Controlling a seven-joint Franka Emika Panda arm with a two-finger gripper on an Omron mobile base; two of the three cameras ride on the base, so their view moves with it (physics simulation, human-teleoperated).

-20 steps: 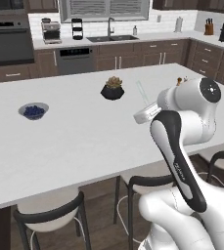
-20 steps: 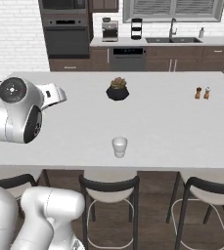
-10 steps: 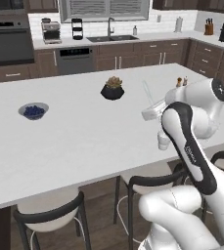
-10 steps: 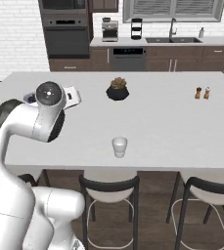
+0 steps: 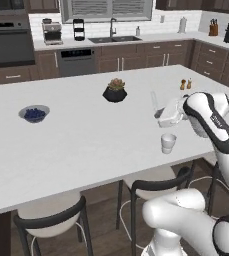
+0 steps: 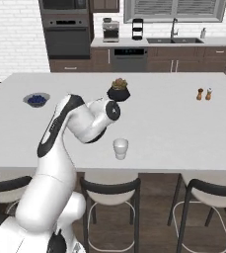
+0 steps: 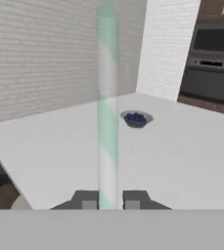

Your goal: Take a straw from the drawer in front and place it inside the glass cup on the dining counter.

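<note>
While the gripper is clamped on the straw, its two dark tips press the pale green-and-white stick from either side, and the straw runs straight up the middle of the hand view, away from the fingers. Past it in that view lies the white counter with the bowl of blue contents, a white brick wall behind, and an oven at the right.

From the left base view, the hand hangs over the counter just above and right of the cup, and the straw shows as a thin pale stick standing out from the hand. The cup stands upright near the counter's near edge. From the right base view, the cup sits just beside the bent arm. Farther back stand a dark potted plant, two shakers, and the bowl at the left.
</note>
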